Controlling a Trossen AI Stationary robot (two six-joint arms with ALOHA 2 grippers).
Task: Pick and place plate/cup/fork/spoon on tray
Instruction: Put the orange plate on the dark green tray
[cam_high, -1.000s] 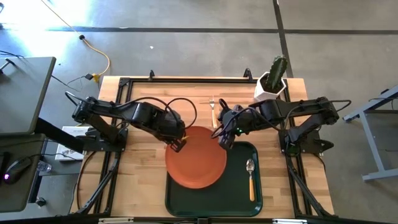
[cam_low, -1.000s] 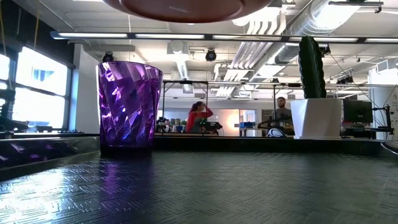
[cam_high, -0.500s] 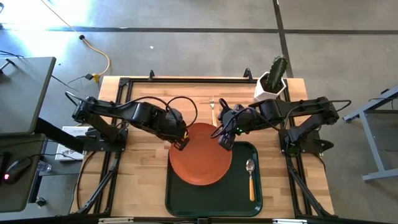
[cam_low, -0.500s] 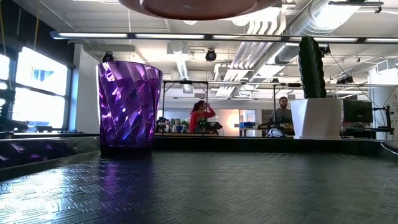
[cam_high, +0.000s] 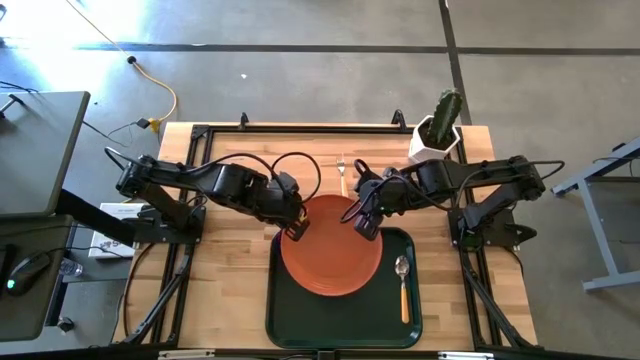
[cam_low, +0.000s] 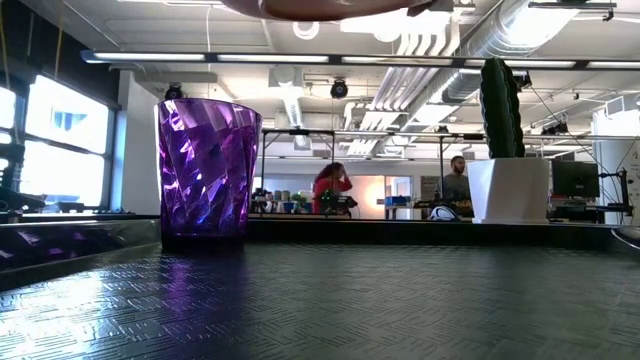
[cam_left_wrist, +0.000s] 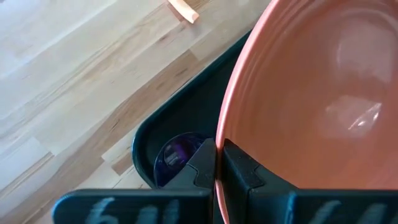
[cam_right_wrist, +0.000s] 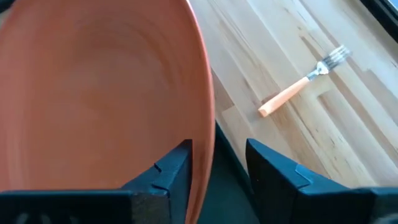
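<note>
The orange-salmon plate (cam_high: 332, 248) hangs above the dark green tray (cam_high: 300, 325); its underside shows at the top of the low view (cam_low: 320, 8). My left gripper (cam_high: 296, 228) is shut on the plate's left rim. My right gripper (cam_high: 365, 222) is open, its fingers on either side of the plate's far right rim (cam_right_wrist: 208, 143). The purple cup (cam_low: 207, 170) stands in the tray's far left corner (cam_left_wrist: 177, 155), under the plate. The spoon (cam_high: 403, 285) lies in the tray's right part. The fork (cam_high: 341, 175) lies on the table beyond the plate. My left gripper pinches the plate's rim (cam_left_wrist: 216, 140) at its left side between its two fingers (cam_left_wrist: 239, 171), coming in from the table's left. The plate is lifted clear of the tray, roughly level. My right gripper has the rim between its parted fingers (cam_right_wrist: 174, 171); whether either touches, I cannot tell.
A white angular pot with a cactus (cam_high: 437, 128) stands at the table's far right corner. Bare wood (cam_high: 230, 270) lies left of the tray. Black frame rails run along the table's left, right and far edges.
My left gripper has gone toward the table's right edge with the plate, which has stayed lifted and now hangs more fully over the tray. My right gripper has shifted a little toward the right along with it.
</note>
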